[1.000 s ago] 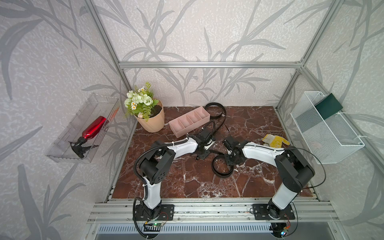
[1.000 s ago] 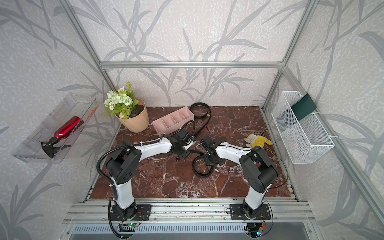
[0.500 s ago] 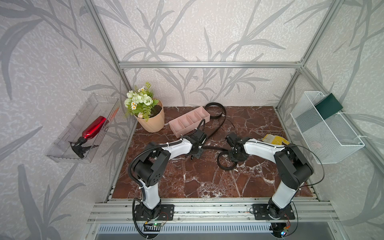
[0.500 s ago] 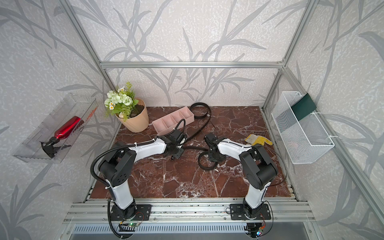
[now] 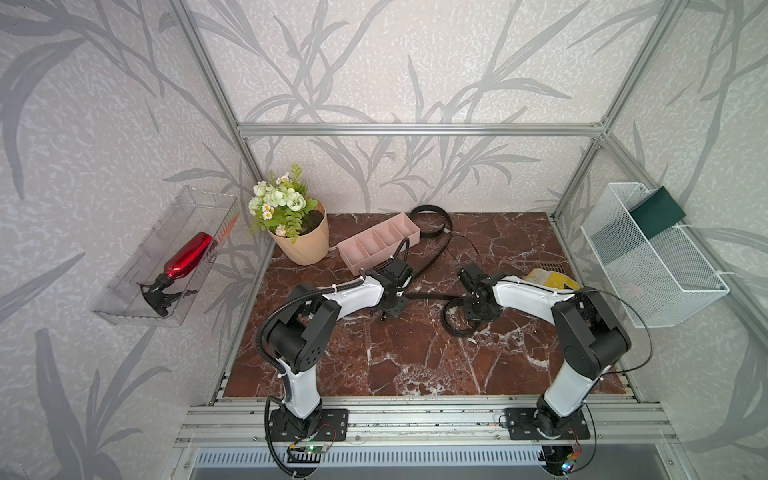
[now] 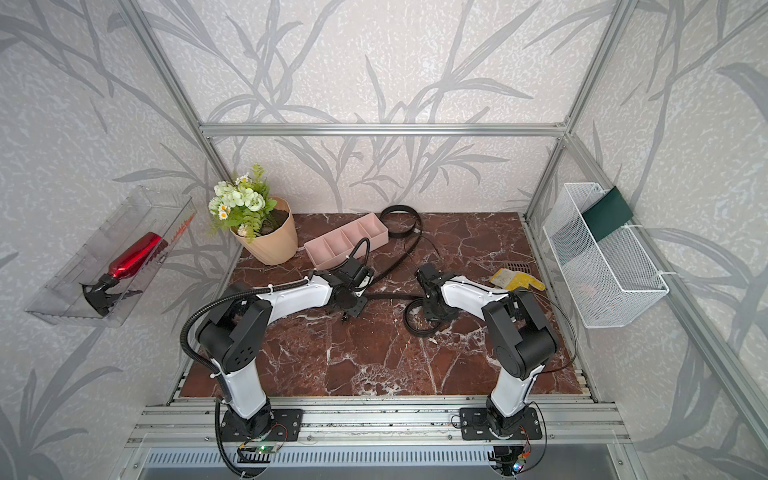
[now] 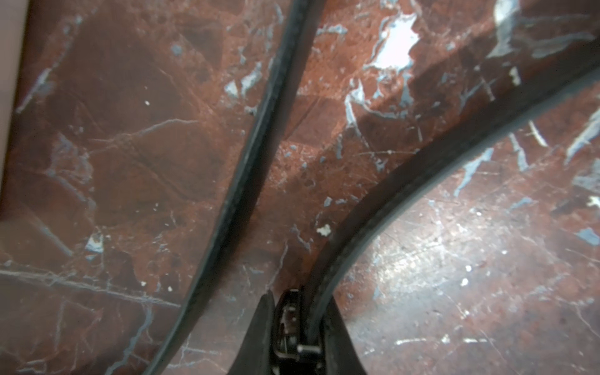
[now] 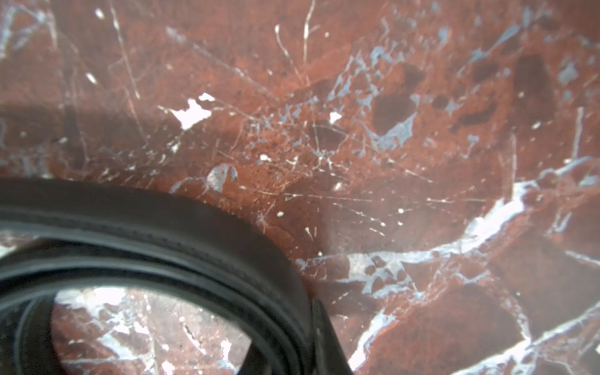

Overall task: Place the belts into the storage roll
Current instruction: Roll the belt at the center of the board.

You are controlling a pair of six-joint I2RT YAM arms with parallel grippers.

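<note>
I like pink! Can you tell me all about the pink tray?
The pink tray is a long, shallow box that looks like smooth plastic, split by thin walls into four compartments. All four look empty. It lies slantwise at the back of the marble table, beside the flowerpot. A belt loops by its far end.

No legible text, label, brand, number or sign appears in any view. The red spray bottle (image 5: pixel 188 257) in the clear wall bin, the yellow item (image 5: pixel 548 279) at the right side of the table, and the dark green item (image 5: pixel 652 212) in the white wire basket carry no readable markings at this resolution. The circuit boards at the arm bases show lit indicators only; no printing on them can be read. Both wrist views show marble surface and black strap only, without lettering.
</note>
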